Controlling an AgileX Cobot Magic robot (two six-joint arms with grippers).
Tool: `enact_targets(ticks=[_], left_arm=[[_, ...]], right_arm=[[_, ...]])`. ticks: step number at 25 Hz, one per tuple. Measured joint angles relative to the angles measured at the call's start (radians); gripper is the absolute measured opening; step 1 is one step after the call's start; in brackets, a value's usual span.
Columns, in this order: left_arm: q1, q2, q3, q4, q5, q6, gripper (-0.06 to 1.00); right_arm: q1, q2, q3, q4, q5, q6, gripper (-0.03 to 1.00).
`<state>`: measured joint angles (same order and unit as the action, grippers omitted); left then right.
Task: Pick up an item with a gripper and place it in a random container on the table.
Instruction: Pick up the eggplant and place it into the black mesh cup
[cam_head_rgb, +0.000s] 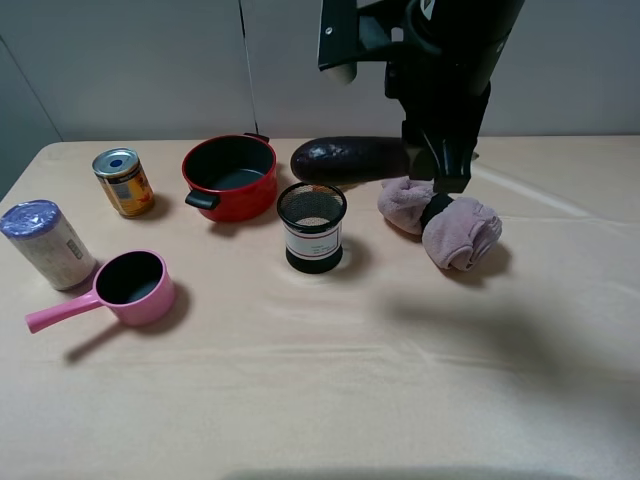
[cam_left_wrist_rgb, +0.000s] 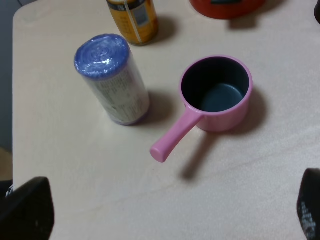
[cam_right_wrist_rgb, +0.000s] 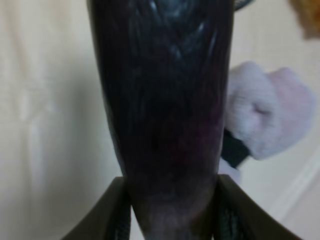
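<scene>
The dark purple eggplant (cam_head_rgb: 345, 158) is held in the air above the beige table (cam_head_rgb: 350, 390). My right gripper (cam_head_rgb: 438, 165) comes down from above on the eggplant's right end. In the right wrist view the eggplant (cam_right_wrist_rgb: 165, 100) fills the gap and both fingers (cam_right_wrist_rgb: 107, 212) press against its sides, so the right gripper (cam_right_wrist_rgb: 170, 212) is shut on it. It is lifted off the cloth. My left gripper (cam_left_wrist_rgb: 167, 217) is open and empty above the table's left part.
A red pot (cam_head_rgb: 230, 176) stands left of the eggplant. A pink saucepan (cam_head_rgb: 130, 288) (cam_left_wrist_rgb: 216, 94), a yellow can (cam_head_rgb: 123, 181) and a blue-topped cylinder (cam_head_rgb: 44, 244) (cam_left_wrist_rgb: 111, 77) are at the left. A rolled pink cloth (cam_head_rgb: 445, 222) lies beside the right gripper.
</scene>
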<state>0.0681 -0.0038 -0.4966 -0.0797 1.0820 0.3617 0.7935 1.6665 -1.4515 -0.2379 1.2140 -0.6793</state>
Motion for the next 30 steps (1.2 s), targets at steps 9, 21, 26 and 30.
enact_targets(ticks=[9, 21, 26, 30], left_arm=[[0.0, 0.0, 0.0, 0.0, 0.0, 0.0, 0.99], [0.0, 0.0, 0.0, 0.0, 0.0, 0.0, 0.99], [0.0, 0.0, 0.0, 0.0, 0.0, 0.0, 0.99], [0.0, 0.0, 0.0, 0.0, 0.0, 0.0, 0.99]], right_arm=[[0.0, 0.012, -0.012, -0.214, 0.002, -0.036, 0.26], [0.003, 0.145, -0.012, -0.396, 0.003, -0.043, 0.26], [0.044, 0.165, -0.018, -0.478, 0.003, -0.044, 0.26], [0.076, 0.184, -0.019, -0.499, 0.003, -0.046, 0.26]])
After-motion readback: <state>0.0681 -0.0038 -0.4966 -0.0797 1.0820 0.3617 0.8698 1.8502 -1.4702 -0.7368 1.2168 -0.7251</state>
